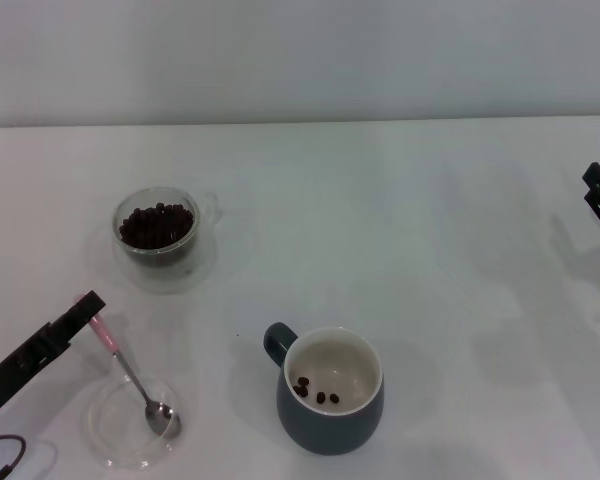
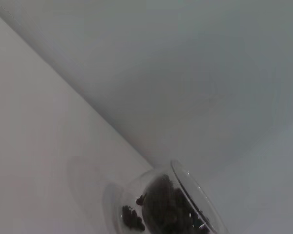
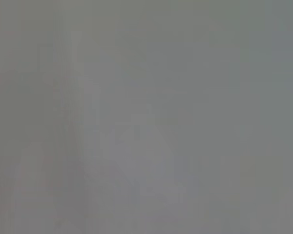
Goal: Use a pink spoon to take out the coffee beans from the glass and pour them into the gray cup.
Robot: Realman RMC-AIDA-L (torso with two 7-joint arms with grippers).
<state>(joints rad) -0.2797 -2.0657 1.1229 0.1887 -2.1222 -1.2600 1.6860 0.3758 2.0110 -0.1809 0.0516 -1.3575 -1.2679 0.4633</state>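
A bare test bench, not a kitchen or a café.

I work over a plain white table (image 1: 410, 230) that meets a blank pale wall (image 1: 300, 60) at twelve o'clock, with no decoration or furniture around. The only props are staged ones: a glass (image 1: 158, 228) of coffee beans (image 1: 157, 223) at ten o'clock, a gray cup (image 1: 330, 390) at six, and a pink spoon (image 1: 130, 375) held in my left gripper, its bowl in a shallow clear dish (image 1: 133, 420) at seven. My two black arms enter from either edge, as on a lab rig.
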